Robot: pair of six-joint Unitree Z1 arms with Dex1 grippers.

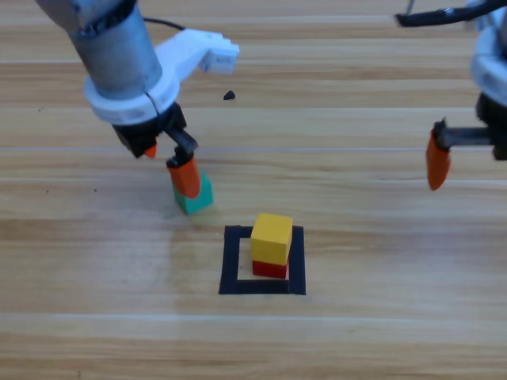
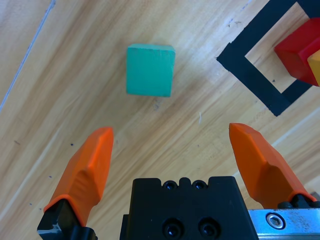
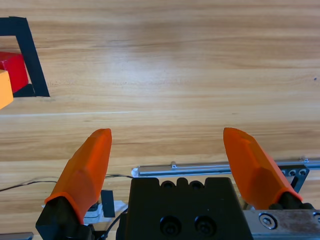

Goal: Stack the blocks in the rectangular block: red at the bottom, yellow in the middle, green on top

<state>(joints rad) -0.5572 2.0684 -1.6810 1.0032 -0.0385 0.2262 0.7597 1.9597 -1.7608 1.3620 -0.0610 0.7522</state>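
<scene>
The yellow cube (image 1: pixel 272 238) sits on the red cube (image 1: pixel 270 268) inside the black tape rectangle (image 1: pixel 230 261). The teal-green cube (image 1: pixel 196 196) lies on the table left of the rectangle. My left gripper (image 1: pixel 169 163) hovers above it, open, with nothing between its jaws. In the left wrist view the green cube (image 2: pixel 149 70) lies ahead of the left gripper (image 2: pixel 172 150), with the tape outline (image 2: pixel 250 70) and red cube (image 2: pixel 296 54) at the upper right. My right gripper (image 3: pixel 167 155) waits open at the right edge, with the red cube (image 3: pixel 12 70) far to its left.
A small black speck (image 1: pixel 229 95) lies on the wood behind the left arm. A dark cable (image 1: pixel 444 16) crosses the top right corner.
</scene>
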